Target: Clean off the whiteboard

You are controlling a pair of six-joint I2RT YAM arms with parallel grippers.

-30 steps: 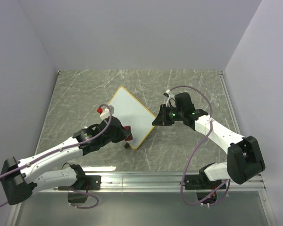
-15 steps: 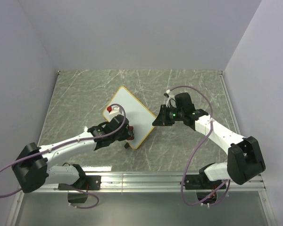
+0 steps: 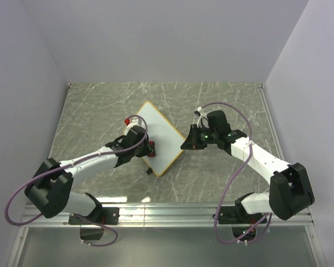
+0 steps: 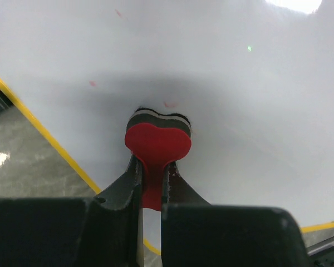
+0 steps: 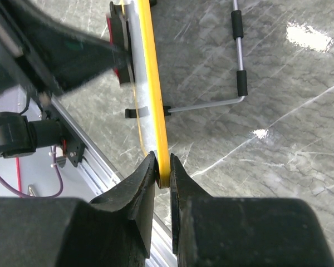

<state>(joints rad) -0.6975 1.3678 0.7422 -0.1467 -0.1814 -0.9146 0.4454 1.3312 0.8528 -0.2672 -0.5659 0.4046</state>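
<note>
At the middle of the grey marbled worktop (image 3: 94, 111), between the two arms:

Item 1. Whiteboard (image 3: 158, 133). White face, thin yellow frame, rounded corners. From above it appears as a diamond, one corner pointing to the far wall. The right wrist view shows it edge-on (image 5: 151, 83), raised off the worktop rather than lying flat. The face (image 4: 239, 83) is almost clean; a few faint red specks (image 4: 92, 83) remain.

Item 2. Wire stand (image 5: 239, 55). Bent metal rod with black sleeves, running out from the board's back and resting on the worktop on the right arm's side.

Item 3. Black foot (image 3: 149, 172). Small, at the board's near corner, touching the worktop.

Item 4. Eraser (image 4: 157, 139). Small block, red back, dark pad. The pad is pressed against the board's face, low on the side nearest the left arm. From above only a little red (image 3: 152, 146) shows beside the arm.

Item 5. Left pincer (image 4: 151, 167). Clenched on the eraser's red back, fingers close on either side of it. From above it (image 3: 148, 149) lies over the board's near left edge.

Item 6. Right pincer (image 5: 162, 167). Clamped on the board's yellow frame, one finger on each face. From above it (image 3: 185, 143) meets the board's right-hand corner.
</note>
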